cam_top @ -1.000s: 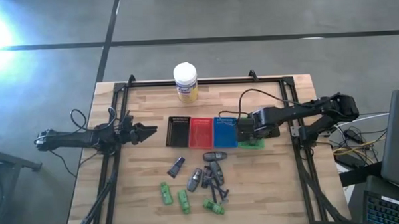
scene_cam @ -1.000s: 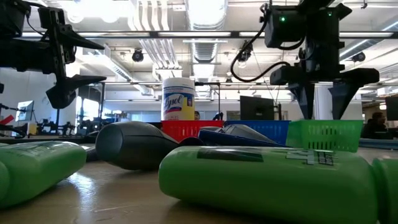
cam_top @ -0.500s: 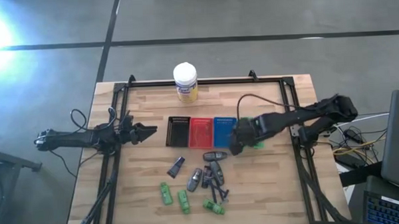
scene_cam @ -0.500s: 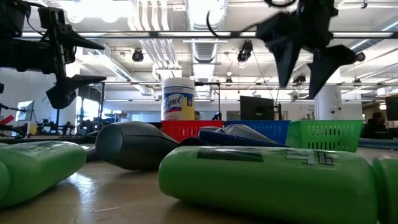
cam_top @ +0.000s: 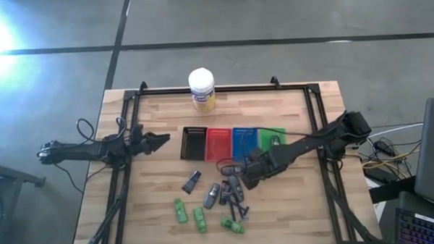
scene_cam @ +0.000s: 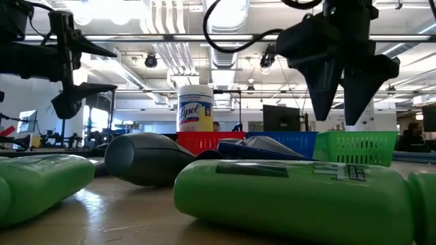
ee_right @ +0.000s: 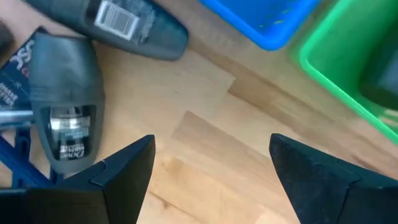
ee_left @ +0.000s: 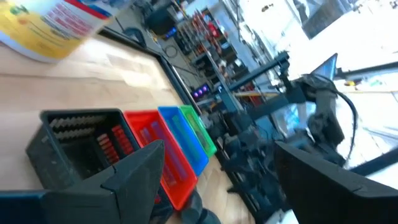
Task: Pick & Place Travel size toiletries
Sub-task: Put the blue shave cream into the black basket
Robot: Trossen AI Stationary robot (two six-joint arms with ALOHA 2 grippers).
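The right gripper (cam_top: 246, 177) has its two fingers (ee_right: 124, 168) spread wide apart, with nothing between them. It hangs above the wood of the table (cam_top: 292, 213), just beside the pile of toiletries and on the side of the pile away from the left arm. Seen from its wrist, bare wood lies between the fingers, and a grey oval container (ee_right: 65, 106) lies just past one finger. A dark container with a barcode sticker (ee_right: 121, 25) lies a bit farther on, near the blue tray (ee_right: 273, 22) and the green tray (ee_right: 339, 59).

The pile is the landmark. It sits on the table in front of the row of four trays: black (cam_top: 194, 143), red (cam_top: 219, 143), blue (cam_top: 244, 141) and green (cam_top: 273, 138). In the pile are grey oval containers (cam_top: 211, 196), a dark grey tube (cam_top: 191, 182) and thin black sticks (cam_top: 239, 206). Three little green bottles (cam_top: 180, 210) lie at the edge of the pile farthest from the trays.

The left gripper (cam_top: 162, 140) waits well away from the pile, near the black tray, with its fingers (ee_left: 134, 171) apart and empty.

A big white-lidded jar (cam_top: 201, 88) stands behind the trays, far from the pile.
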